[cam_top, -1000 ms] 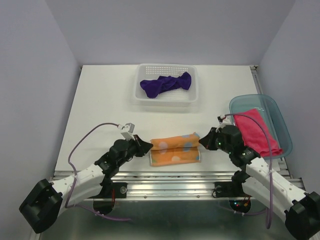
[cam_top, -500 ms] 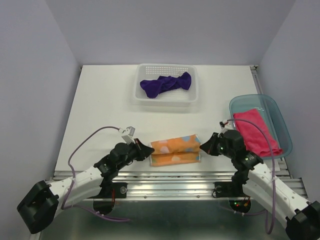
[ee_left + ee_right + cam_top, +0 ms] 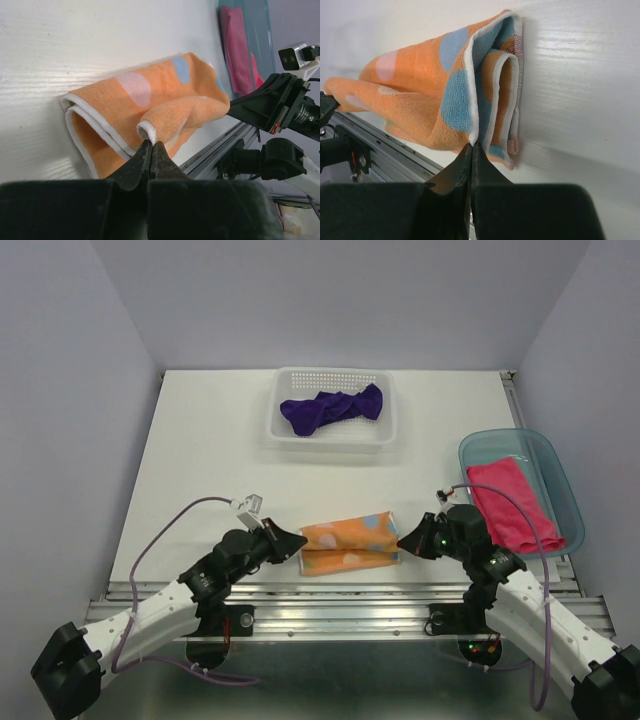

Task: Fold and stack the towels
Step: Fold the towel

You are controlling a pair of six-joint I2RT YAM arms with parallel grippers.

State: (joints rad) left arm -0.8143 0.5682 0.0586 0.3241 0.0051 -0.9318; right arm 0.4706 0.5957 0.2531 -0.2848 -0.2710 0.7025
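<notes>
The orange polka-dot towel [image 3: 348,544] lies folded near the table's front edge. My left gripper [image 3: 298,541] is shut on the white hem at its left end [image 3: 151,141]. At the right end my right gripper [image 3: 404,539] is shut on the hem of the top layer [image 3: 471,145]. That top layer [image 3: 420,100] is lifted and drawn toward the near edge over the lower folds. A pink towel [image 3: 508,500] lies folded in the teal tray [image 3: 560,483]. The purple towel [image 3: 331,407] sits bunched in the white basket [image 3: 385,430].
A metal rail [image 3: 340,592] runs along the table's front edge, just below the orange towel. The basket stands at the back middle and the tray at the right edge.
Both grippers have pulled the orange towel's top layer toward the front edge. Both arms have drawn back.
</notes>
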